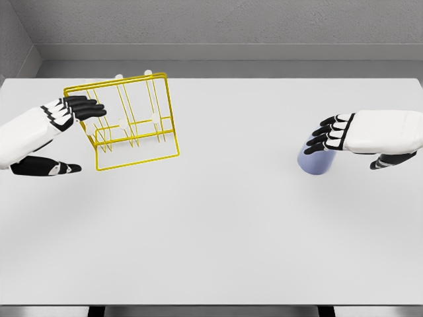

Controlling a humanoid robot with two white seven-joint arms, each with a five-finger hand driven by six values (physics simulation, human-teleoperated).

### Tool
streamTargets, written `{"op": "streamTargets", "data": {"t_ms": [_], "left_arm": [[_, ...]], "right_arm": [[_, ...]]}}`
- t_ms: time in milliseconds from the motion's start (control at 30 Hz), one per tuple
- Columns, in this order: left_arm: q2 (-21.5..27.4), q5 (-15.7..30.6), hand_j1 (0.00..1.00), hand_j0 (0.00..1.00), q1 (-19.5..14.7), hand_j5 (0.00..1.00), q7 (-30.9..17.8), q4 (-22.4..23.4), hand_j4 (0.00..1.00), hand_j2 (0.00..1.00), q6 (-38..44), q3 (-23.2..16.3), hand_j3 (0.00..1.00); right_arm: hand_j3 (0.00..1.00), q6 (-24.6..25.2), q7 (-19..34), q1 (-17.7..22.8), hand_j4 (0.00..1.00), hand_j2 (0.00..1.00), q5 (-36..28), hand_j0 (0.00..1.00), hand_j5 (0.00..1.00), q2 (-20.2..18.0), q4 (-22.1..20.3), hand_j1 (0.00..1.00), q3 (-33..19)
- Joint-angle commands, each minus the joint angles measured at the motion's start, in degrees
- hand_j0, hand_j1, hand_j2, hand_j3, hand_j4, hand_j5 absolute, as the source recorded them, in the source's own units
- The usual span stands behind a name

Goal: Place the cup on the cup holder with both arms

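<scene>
On the white table (pixel 211 231) a yellow wire cup holder (pixel 129 122) sits toward the far left, tipped so its frame leans, with white-tipped pegs showing among its wires. The left hand (pixel 58 135) comes in from the left edge with its black fingers (pixel 87 107) reaching onto the holder's left side and its thumb stretched out lower down, apart from the wire. At the right, a pale blue cup (pixel 316 160) rests on the table beneath the right hand (pixel 360 135), whose curled fingers lie over the cup's top while the thumb shows on the hand's near side
</scene>
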Motion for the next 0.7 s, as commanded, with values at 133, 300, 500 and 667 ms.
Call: {"op": "streamTargets", "data": {"t_ms": [133, 300, 500, 667], "left_arm": [[-0.9, 0.6, 1.0, 1.0, 0.2, 1.0, 0.0, 0.5, 1.0, 1.0, 0.0, 0.0, 1.0], [-1.6, 0.5, 1.0, 1.0, -0.1, 1.0, 0.0, 0.4, 1.0, 1.0, 0.0, -0.1, 1.0], [-1.6, 4.2, 1.0, 1.0, 2.5, 1.0, 0.1, 0.2, 1.0, 1.0, 0.0, -0.3, 1.0], [-1.6, 10.6, 1.0, 1.0, 1.6, 1.0, 0.2, -0.1, 1.0, 1.0, 0.0, -0.3, 1.0]], "right_arm": [[1.0, 0.1, -0.2, -0.4, 1.0, 1.0, 2.7, 1.0, 1.0, 0.2, 0.0, 1.0, -0.1], [1.0, 0.1, -0.4, -2.5, 1.0, 1.0, 8.7, 1.0, 1.0, 6.5, 3.4, 1.0, -0.4], [1.0, 0.1, -0.7, -2.9, 1.0, 1.0, 14.4, 1.0, 1.0, 15.3, 14.4, 1.0, 0.8], [1.0, 0.1, -0.2, -2.7, 1.0, 1.0, 14.8, 1.0, 1.0, 15.8, 16.5, 1.0, 1.1]]}}
